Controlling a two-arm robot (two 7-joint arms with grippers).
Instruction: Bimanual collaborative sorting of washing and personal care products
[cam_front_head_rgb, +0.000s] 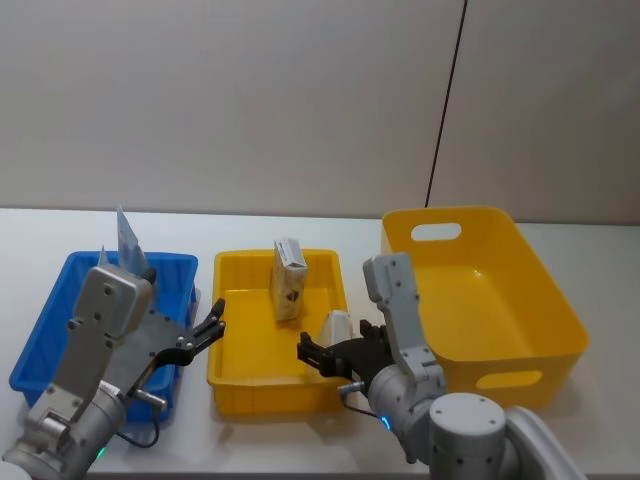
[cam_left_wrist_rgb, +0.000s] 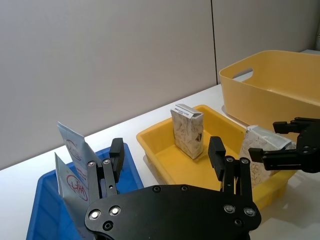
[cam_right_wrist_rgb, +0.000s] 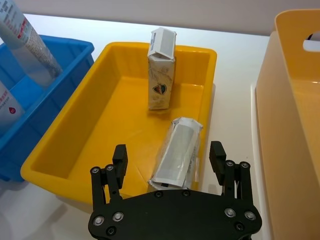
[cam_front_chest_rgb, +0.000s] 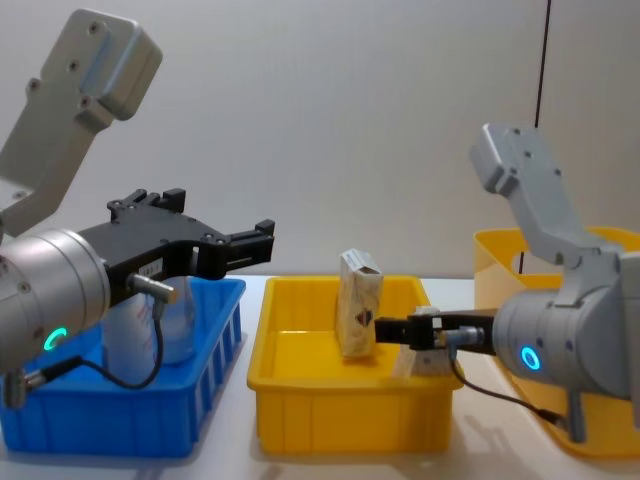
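I can't read the mark on the upright carton (cam_right_wrist_rgb: 161, 75) in the small yellow crate (cam_right_wrist_rgb: 75, 131). The right gripper (cam_right_wrist_rgb: 168, 149) covers the near end of the lying carton (cam_right_wrist_rgb: 179, 134) there. Left of that crate, the white tube (cam_right_wrist_rgb: 25, 40) runs off frame; its base is in the blue crate.

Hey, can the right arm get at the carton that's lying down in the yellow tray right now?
Probably yes. The right gripper is open, its fingers either side of the lying carton at the near edge of the yellow tray, with nothing between. The upright carton stands farther back, out of the way.
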